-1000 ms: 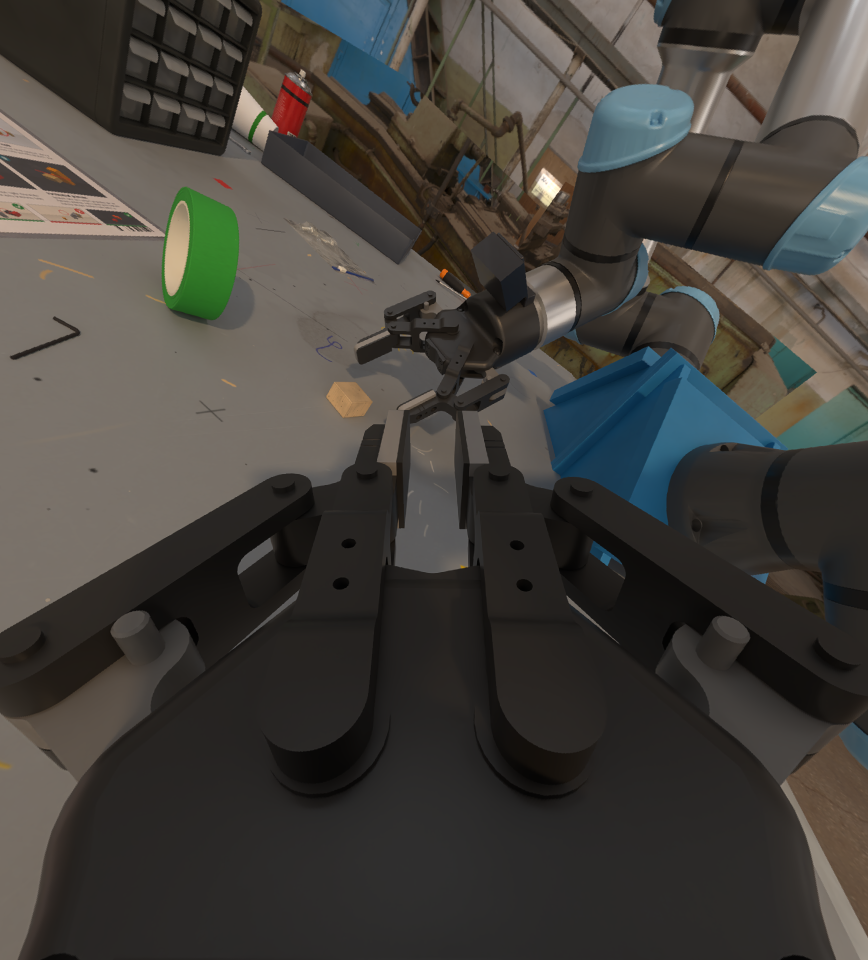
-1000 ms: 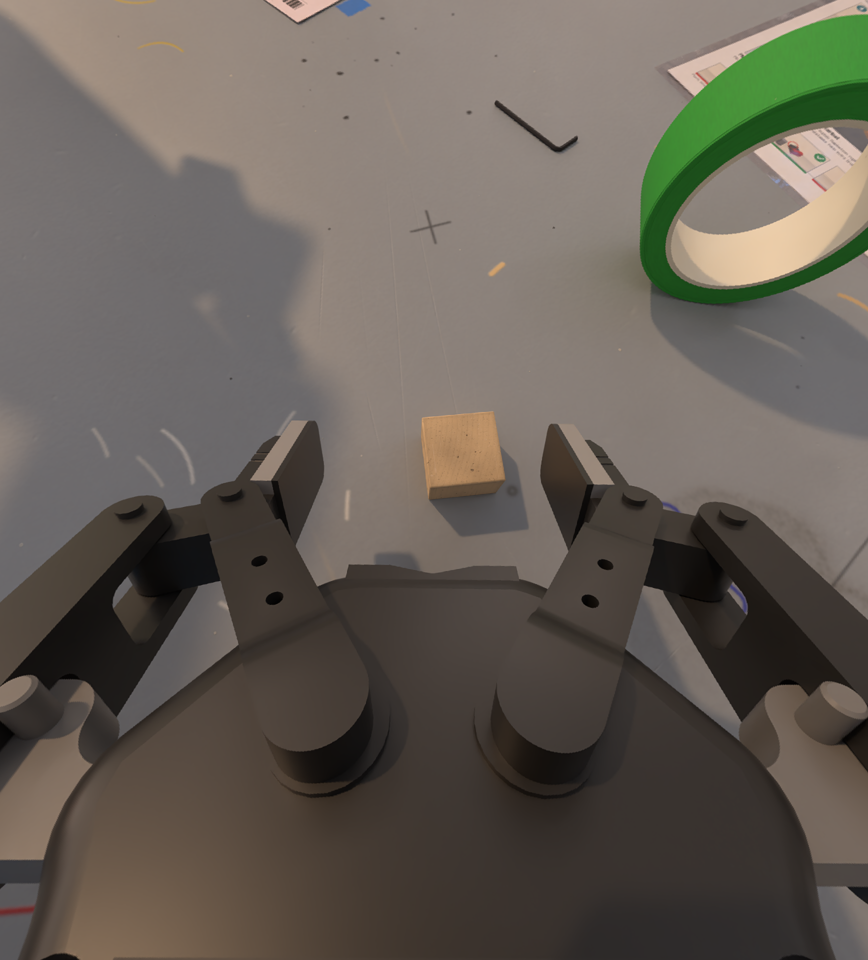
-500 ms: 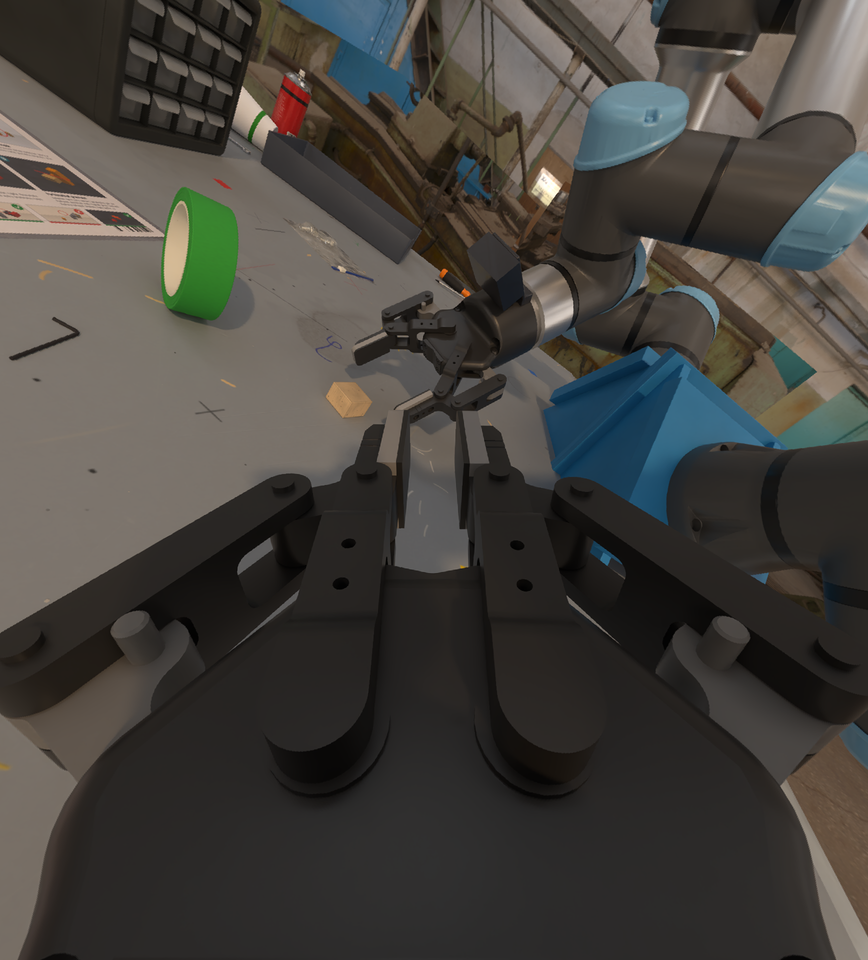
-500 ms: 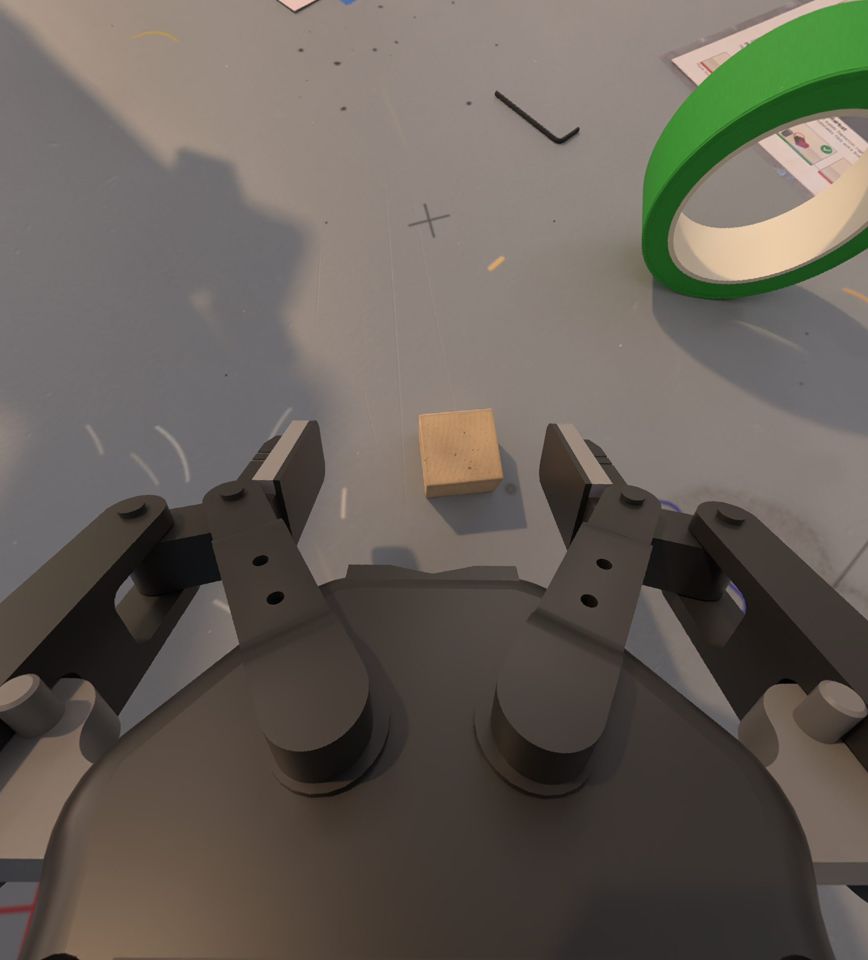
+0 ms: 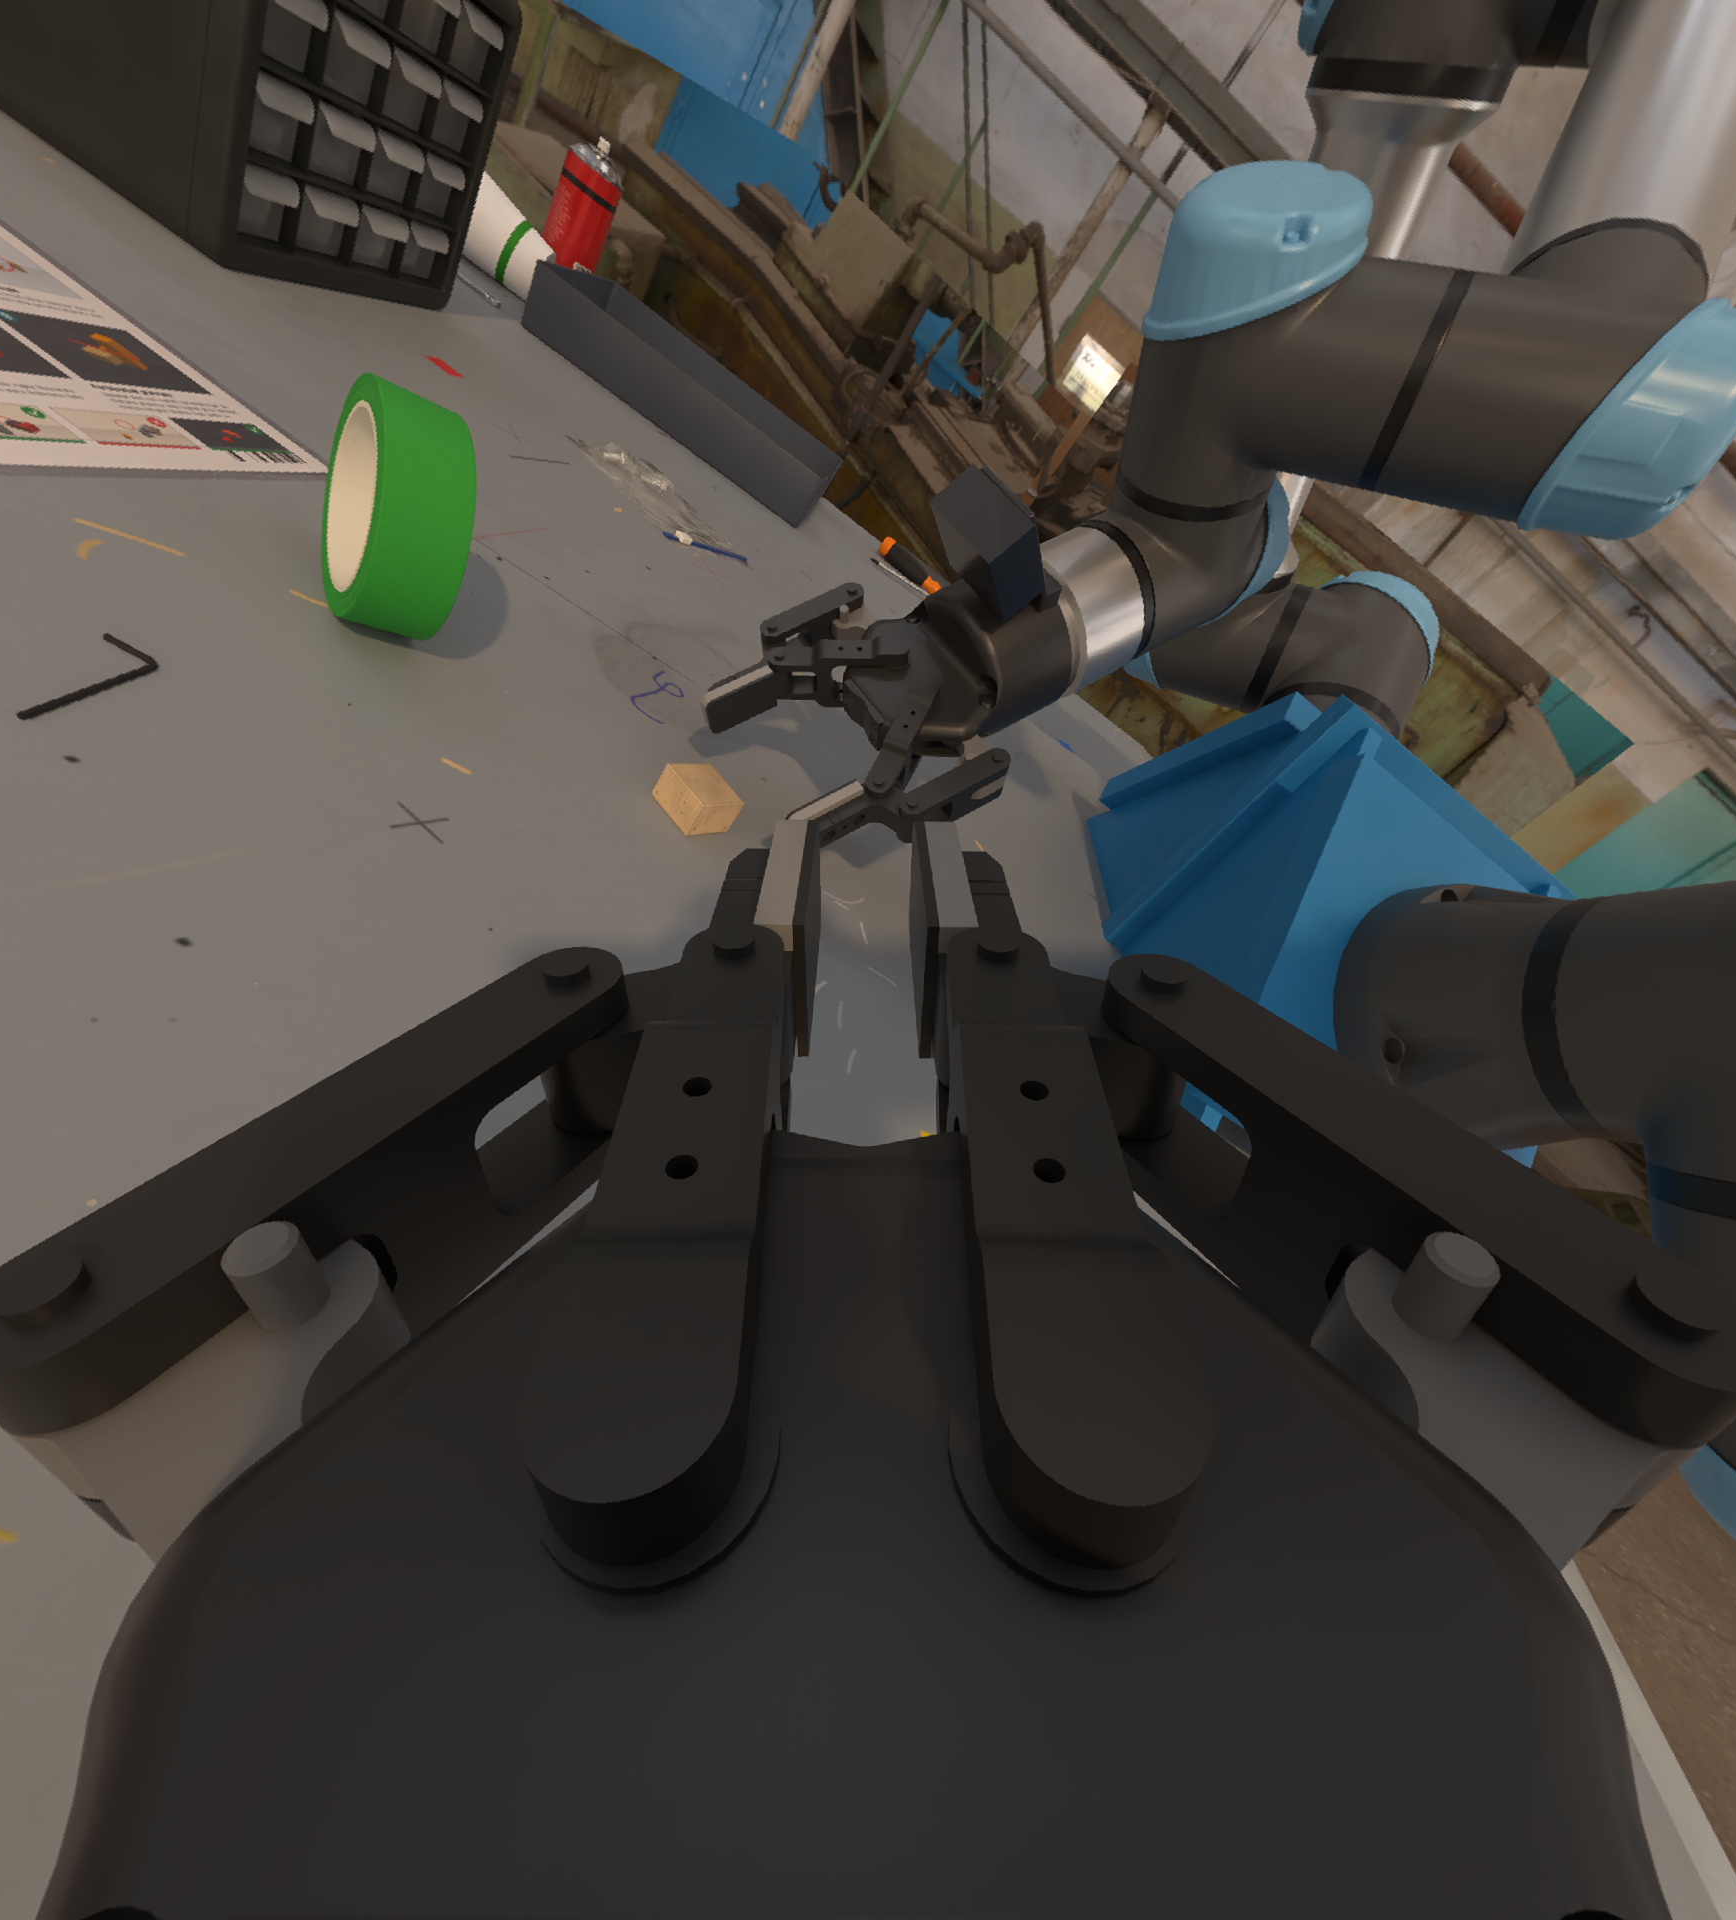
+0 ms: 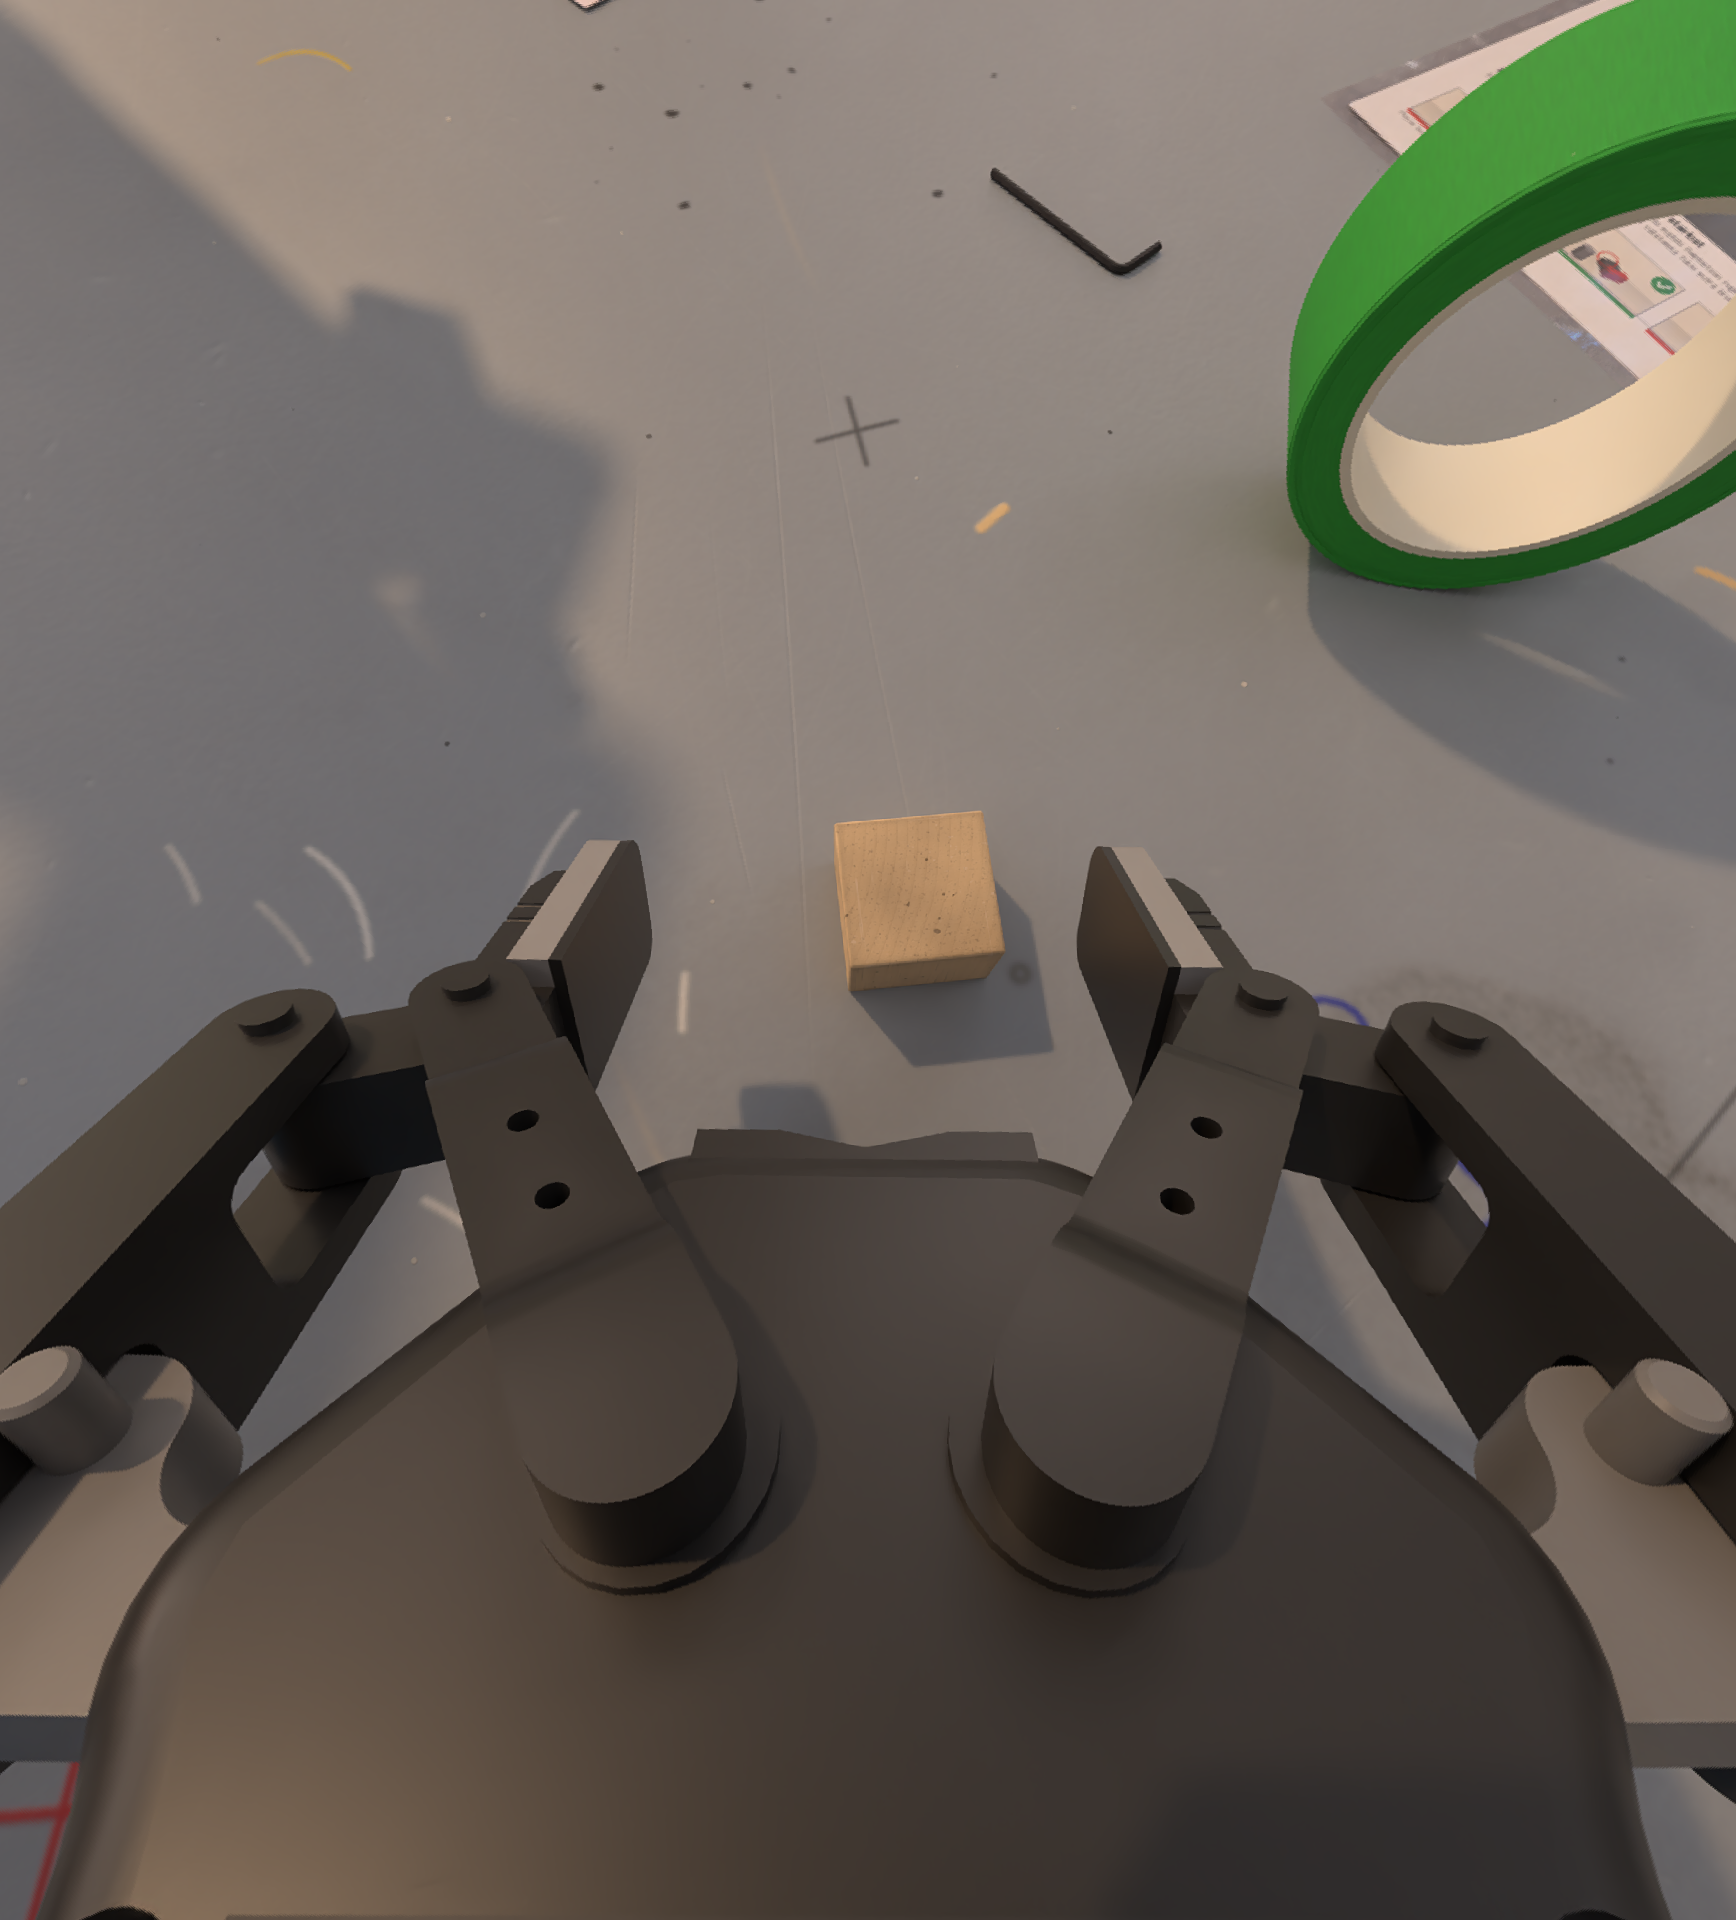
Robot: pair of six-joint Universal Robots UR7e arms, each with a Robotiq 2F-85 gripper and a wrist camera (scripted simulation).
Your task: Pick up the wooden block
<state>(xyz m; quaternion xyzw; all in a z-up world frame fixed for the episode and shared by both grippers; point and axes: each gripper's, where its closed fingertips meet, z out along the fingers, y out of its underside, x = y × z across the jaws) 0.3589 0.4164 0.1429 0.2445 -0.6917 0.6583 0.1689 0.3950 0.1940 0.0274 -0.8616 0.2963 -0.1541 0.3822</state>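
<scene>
The wooden block [image 6: 916,899], a small tan cube, lies on the grey table [image 6: 531,623]. My right gripper [image 6: 864,894] is open wide, with its fingers on either side of the block and not touching it. In the left wrist view the block [image 5: 698,798] sits just left of the right gripper [image 5: 770,764], which hangs low over the table. My left gripper [image 5: 864,883] is in the foreground, short of the block. Its jaws are nearly together with a narrow gap and hold nothing.
A green tape roll [image 6: 1529,343] stands on edge to the far right of the block, in the right wrist view. A black hex key [image 6: 1072,223] lies beyond. A printed sheet [image 5: 43,364], a black drawer cabinet [image 5: 251,125], a grey tray [image 5: 677,395] and a blue arm mount [image 5: 1311,862] ring the table.
My right gripper has crept slightly toward the block, still open. The block and my left gripper have not moved.
</scene>
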